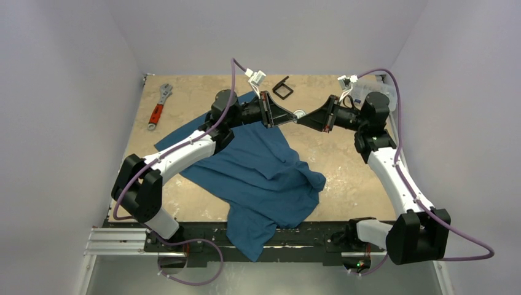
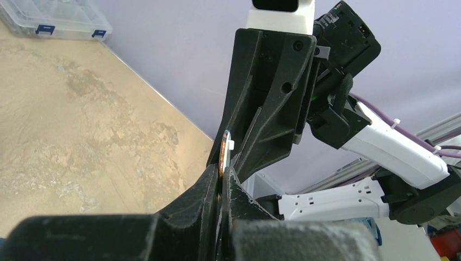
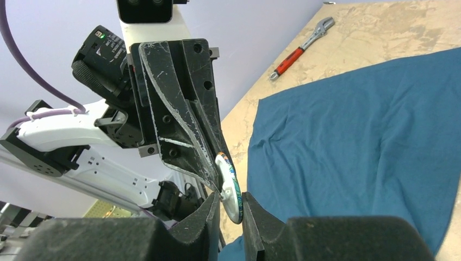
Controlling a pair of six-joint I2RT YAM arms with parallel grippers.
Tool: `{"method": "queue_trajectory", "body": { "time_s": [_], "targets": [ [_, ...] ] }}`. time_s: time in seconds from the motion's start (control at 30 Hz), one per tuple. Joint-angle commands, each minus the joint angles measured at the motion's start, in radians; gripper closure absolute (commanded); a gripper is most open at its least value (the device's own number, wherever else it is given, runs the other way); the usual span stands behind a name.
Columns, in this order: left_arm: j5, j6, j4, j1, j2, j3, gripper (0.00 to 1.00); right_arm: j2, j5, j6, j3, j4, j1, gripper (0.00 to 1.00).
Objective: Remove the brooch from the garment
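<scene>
Top external view showed both grippers meeting tip to tip above the bench [image 1: 184, 98], the brooch [image 1: 299, 114] pinched between them, clear of the garment [image 1: 264, 178] at its 7 o'clock. Left gripper [image 1: 289, 117] was clenched on the disc's edge; right gripper [image 1: 305, 119] also grasped it. Judged sound practice: one gripper should release before the other withdraws, avoiding a tug-of-war or drop. Wrench [image 1: 158, 107] at 9 o'clock, black frame [image 1: 282, 91] at 11 o'clock and a clear box [image 2: 51, 19] obstructed nothing.

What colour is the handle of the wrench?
Red. The wrench has silver metal ends; the right wrist view shows it best.
</scene>
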Motion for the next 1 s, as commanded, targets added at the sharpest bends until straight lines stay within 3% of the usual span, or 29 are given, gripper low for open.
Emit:
{"method": "queue_trajectory", "body": {
  "time_s": [0.0, 0.5, 0.97],
  "targets": [
    [0.002, 0.034, 0.034, -0.004, -0.057, -0.014, 1.0, 0.009, -0.018, 0.019, 0.03, 0.037, 0.005, 0.78],
    [-0.032, 0.101, -0.035, -0.011, -0.073, -0.012, 1.0, 0.017, -0.013, 0.046, 0.057, 0.066, 0.005, 0.63],
    [-0.021, 0.081, -0.003, -0.013, -0.081, -0.025, 1.0, 0.014, 0.031, -0.026, 0.051, -0.019, 0.005, 0.74]
  ]
}}
